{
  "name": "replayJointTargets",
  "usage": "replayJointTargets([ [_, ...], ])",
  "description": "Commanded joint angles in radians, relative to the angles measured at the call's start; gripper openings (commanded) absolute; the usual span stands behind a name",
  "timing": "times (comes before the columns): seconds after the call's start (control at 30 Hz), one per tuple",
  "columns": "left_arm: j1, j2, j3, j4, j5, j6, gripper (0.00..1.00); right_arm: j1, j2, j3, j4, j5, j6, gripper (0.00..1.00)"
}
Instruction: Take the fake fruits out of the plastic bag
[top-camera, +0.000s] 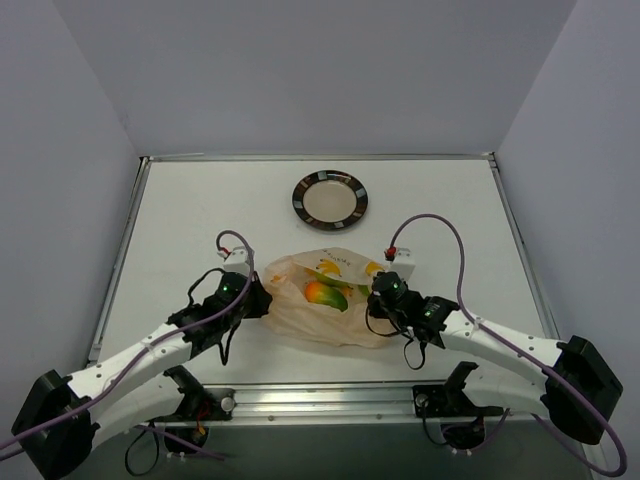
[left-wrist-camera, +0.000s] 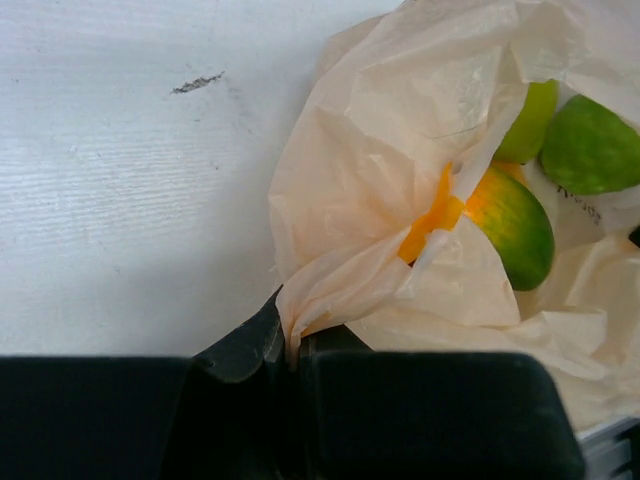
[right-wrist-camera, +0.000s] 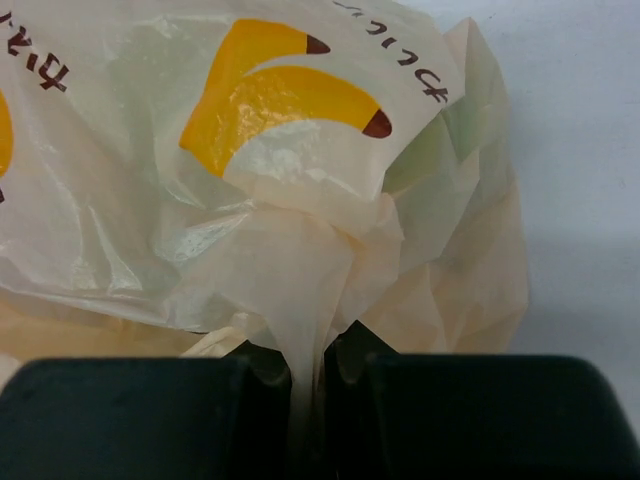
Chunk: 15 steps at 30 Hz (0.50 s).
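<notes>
The plastic bag (top-camera: 325, 305) lies on the table between my two arms, pale peach and crinkled. Through its open top show the fake fruits: an orange-and-green mango shape (top-camera: 326, 294), a yellow-green one (left-wrist-camera: 527, 122) and a round green one (left-wrist-camera: 590, 146). My left gripper (top-camera: 262, 300) is shut on a pinched fold of the plastic bag (left-wrist-camera: 350, 200) at its left edge. My right gripper (top-camera: 378, 293) is shut on a stretched fold of the plastic bag (right-wrist-camera: 300, 270) at its right edge, below a printed yellow mark (right-wrist-camera: 270, 95).
A round dark-rimmed plate (top-camera: 330, 200) sits on the white table (top-camera: 180, 220) beyond the bag. Grey walls close in the table on three sides. A metal rail (top-camera: 320, 402) runs along the near edge.
</notes>
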<state>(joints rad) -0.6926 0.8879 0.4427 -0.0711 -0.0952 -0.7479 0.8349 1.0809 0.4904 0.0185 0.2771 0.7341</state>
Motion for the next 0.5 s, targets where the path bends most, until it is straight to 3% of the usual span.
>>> replayJointTargets([
  [0.0, 0.002, 0.067, 0.111, 0.002, -0.075, 0.013, 0.02, 0.015, -0.016, -0.009, -0.006, 0.062, 0.079, 0.00],
  [0.1, 0.001, 0.123, 0.174, 0.016, -0.051, 0.036, 0.03, 0.015, 0.023, -0.004, -0.012, 0.105, 0.080, 0.01],
  [0.13, 0.002, 0.143, 0.195, 0.016, -0.023, 0.044, 0.11, 0.015, 0.033, 0.003, -0.012, 0.117, 0.073, 0.02],
  [0.17, 0.001, 0.146, 0.208, -0.004, -0.009, 0.068, 0.22, 0.015, 0.042, 0.020, -0.014, 0.131, 0.067, 0.02],
  [0.2, 0.002, 0.132, 0.224, -0.030, -0.008, 0.082, 0.52, 0.015, 0.056, 0.031, -0.014, 0.163, 0.050, 0.02],
  [0.27, -0.001, 0.093, 0.269, -0.135, -0.018, 0.105, 0.81, 0.013, 0.065, 0.056, -0.015, 0.191, 0.030, 0.03],
  [0.4, 0.001, -0.051, 0.369, -0.379, -0.060, 0.140, 0.94, 0.013, 0.089, 0.080, -0.014, 0.201, -0.004, 0.03],
  [0.47, -0.001, -0.087, 0.434, -0.525, -0.080, 0.142, 0.94, 0.015, 0.097, 0.080, -0.014, 0.201, -0.004, 0.03],
])
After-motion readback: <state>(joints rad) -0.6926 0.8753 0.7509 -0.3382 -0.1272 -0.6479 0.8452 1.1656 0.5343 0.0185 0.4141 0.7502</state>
